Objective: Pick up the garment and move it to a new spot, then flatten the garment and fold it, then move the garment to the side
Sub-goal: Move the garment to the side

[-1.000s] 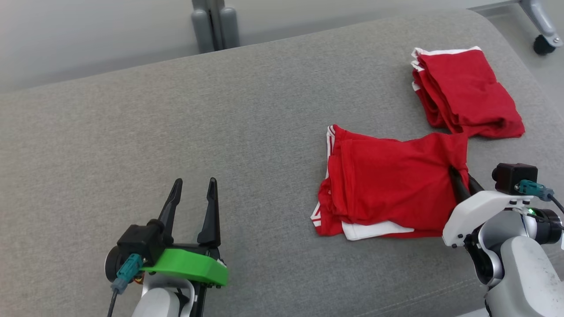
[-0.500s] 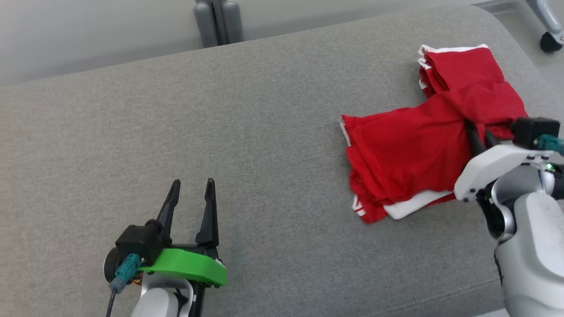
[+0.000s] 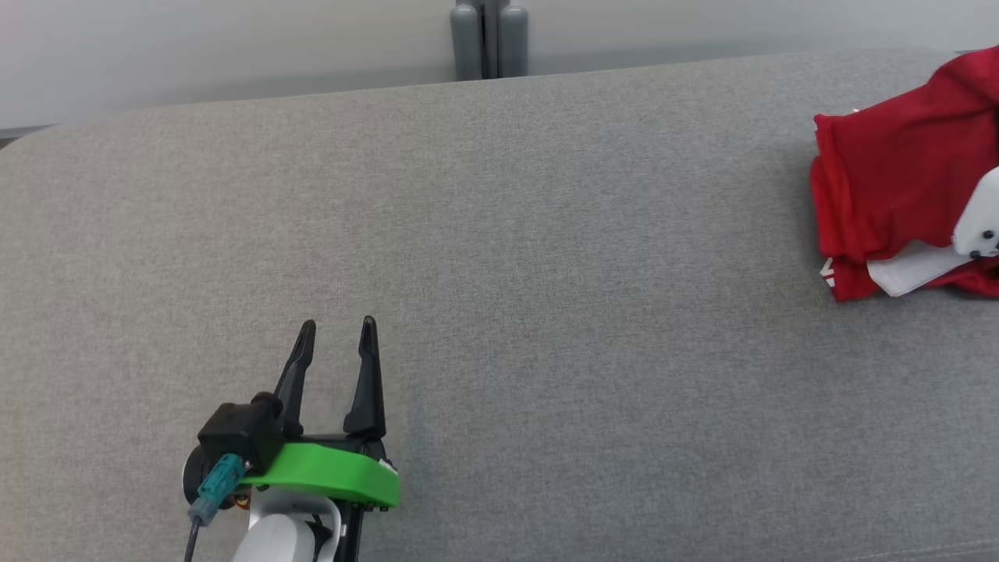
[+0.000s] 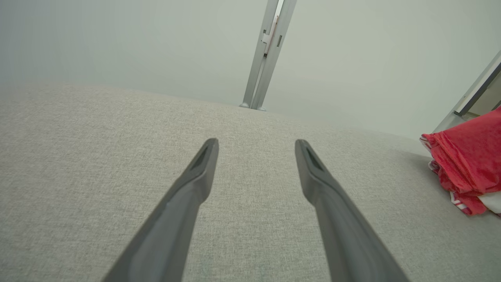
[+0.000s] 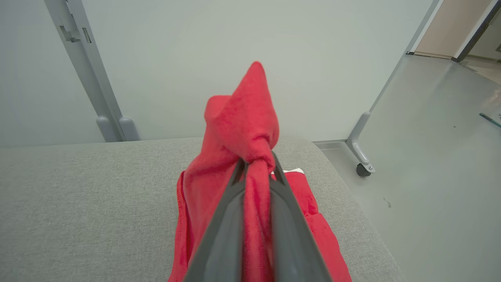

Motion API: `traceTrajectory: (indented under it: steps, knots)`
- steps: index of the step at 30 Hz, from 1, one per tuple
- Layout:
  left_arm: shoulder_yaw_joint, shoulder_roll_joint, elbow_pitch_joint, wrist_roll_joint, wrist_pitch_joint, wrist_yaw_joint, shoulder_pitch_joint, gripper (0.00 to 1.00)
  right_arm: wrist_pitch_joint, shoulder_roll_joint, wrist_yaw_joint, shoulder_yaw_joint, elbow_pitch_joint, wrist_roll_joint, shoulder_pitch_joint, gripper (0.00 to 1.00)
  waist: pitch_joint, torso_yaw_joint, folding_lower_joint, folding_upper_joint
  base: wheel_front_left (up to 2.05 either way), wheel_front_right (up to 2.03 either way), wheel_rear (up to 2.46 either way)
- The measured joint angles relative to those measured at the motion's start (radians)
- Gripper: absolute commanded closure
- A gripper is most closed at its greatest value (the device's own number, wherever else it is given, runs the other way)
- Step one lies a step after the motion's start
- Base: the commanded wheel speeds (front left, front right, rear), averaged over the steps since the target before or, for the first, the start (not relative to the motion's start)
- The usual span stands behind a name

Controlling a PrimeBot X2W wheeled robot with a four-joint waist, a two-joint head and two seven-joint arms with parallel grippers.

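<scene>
The red garment [image 3: 882, 172] with white trim is bunched at the right edge of the head view, partly lifted off the grey cushion [image 3: 546, 234]. In the right wrist view my right gripper [image 5: 256, 164] is shut on a fold of the garment [image 5: 242, 117], which peaks above the fingertips and hangs down beside them. Part of the right arm's white shell [image 3: 979, 218] shows in front of the cloth. My left gripper [image 3: 335, 324] rests open and holds nothing at the lower left, far from the garment [image 4: 465, 164], which shows at the right of its wrist view past the open left gripper [image 4: 255, 143].
Another red piece with a white edge [image 5: 309, 203] lies on the cushion under the held cloth. A grey post [image 3: 488, 39] stands behind the cushion. The cushion's right end drops to the floor, where a frame leg on a caster [image 5: 363, 169] stands.
The right gripper has carried the garment right and up, over the other red pile. The head view has turned, so the cloth now sits at the right edge. The left gripper has shifted a little with the turn.
</scene>
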Motion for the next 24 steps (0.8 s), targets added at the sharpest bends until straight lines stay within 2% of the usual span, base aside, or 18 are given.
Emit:
traceTrajectory:
  steps: [8,9,10,11,12,17,21,24]
  knots:
    - [-0.011,0.000,-0.003,0.013,0.000,-0.005,-0.022,0.00,-0.013,-0.098,0.000,-0.142,0.113,-0.085,-0.043,1.00,0.050,0.045,0.0000,0.0000,0.00,0.00,0.00]
    - [-0.011,0.000,-0.003,0.015,0.000,-0.007,-0.024,0.00,-0.024,-0.103,0.000,-0.161,0.126,-0.098,-0.046,0.97,0.057,0.050,0.0000,0.0000,0.00,0.00,0.00]
    - [-0.012,0.000,-0.002,0.022,0.000,-0.007,-0.026,0.00,-0.043,-0.108,0.000,-0.179,0.141,-0.118,-0.048,0.83,0.065,0.057,0.0000,0.0000,0.00,0.00,0.00]
    - [-0.011,0.000,-0.001,0.025,0.000,-0.008,-0.028,0.00,-0.069,-0.111,0.000,-0.202,0.155,-0.140,-0.052,0.37,0.072,0.064,0.0000,0.0000,0.00,0.00,0.00]
    - [-0.010,0.000,0.000,0.028,0.000,-0.008,-0.031,0.00,-0.087,-0.114,0.000,-0.218,0.167,-0.156,-0.054,0.00,0.078,0.069,0.0000,0.0000,0.00,0.00,0.00]
    - [-0.003,0.000,0.006,0.036,0.000,-0.012,-0.037,0.00,-0.201,-0.099,0.000,-0.318,0.240,-0.248,-0.073,0.00,0.102,0.097,0.0000,0.0000,0.00,0.00,0.00]
    - [0.006,0.000,0.009,0.043,0.000,-0.012,-0.037,0.00,-0.250,-0.058,0.000,-0.328,0.297,-0.281,-0.087,0.00,0.102,0.097,0.0000,0.0000,0.00,0.00,0.00]
    - [0.009,0.000,0.010,0.046,0.000,-0.013,-0.037,0.00,-0.283,-0.052,0.000,-0.310,0.317,-0.291,-0.105,0.00,0.095,0.083,0.0000,0.0000,0.00,0.00,0.00]
